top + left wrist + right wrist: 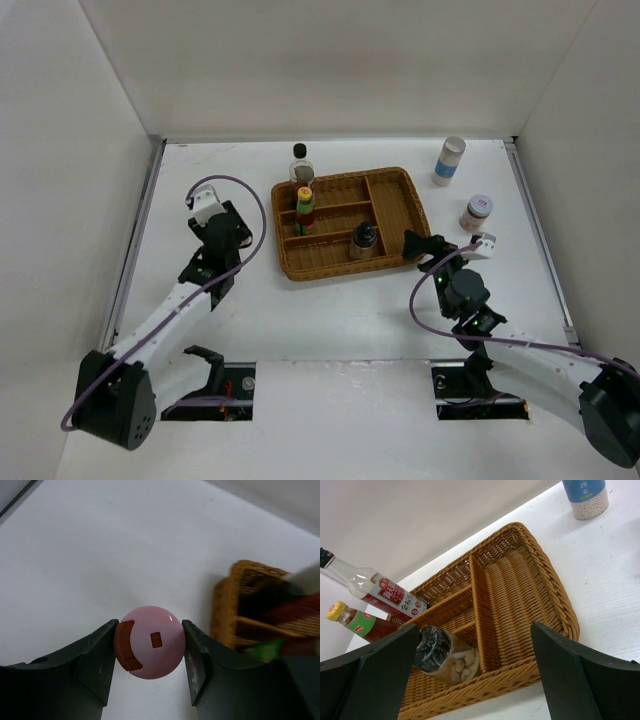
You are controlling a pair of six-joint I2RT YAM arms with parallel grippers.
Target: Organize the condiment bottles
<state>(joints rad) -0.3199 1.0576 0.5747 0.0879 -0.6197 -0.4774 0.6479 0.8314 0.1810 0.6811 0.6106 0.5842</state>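
Clamping the pink-lidded jar [150,652] by its lid between both fingers, the left gripper [151,630] hangs low over the table [340,320], left of the tray [395,215]. The right gripper [425,245] gapes wide at the tray's lower right corner, holding nothing. 3 bottles stand at the tray's left half: clear bottle [301,167], red bottle [304,212], shaker [364,240]. The white bottle [449,161] and purple-lidded jar [476,212] stand on the table, right of the tray.
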